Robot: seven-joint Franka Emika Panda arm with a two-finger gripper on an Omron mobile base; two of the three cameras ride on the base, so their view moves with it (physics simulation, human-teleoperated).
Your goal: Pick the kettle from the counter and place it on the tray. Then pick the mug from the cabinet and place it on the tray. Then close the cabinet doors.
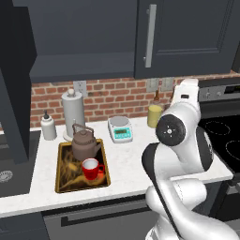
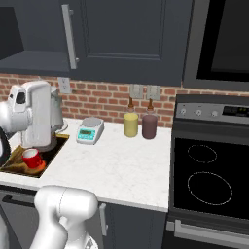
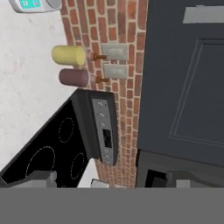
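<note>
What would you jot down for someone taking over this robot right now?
Tool: its state cannot be told from these pictures; the hand view looks along the brick wall toward the stove and a shut door.
Kettle and mug both stand on the tray, mug in front of the kettle, on the counter.
Done: both items placed.
Left: close the cabinet. In the left base view its left door swings wide open and the shelf is exposed; the right door looks shut.
</note>
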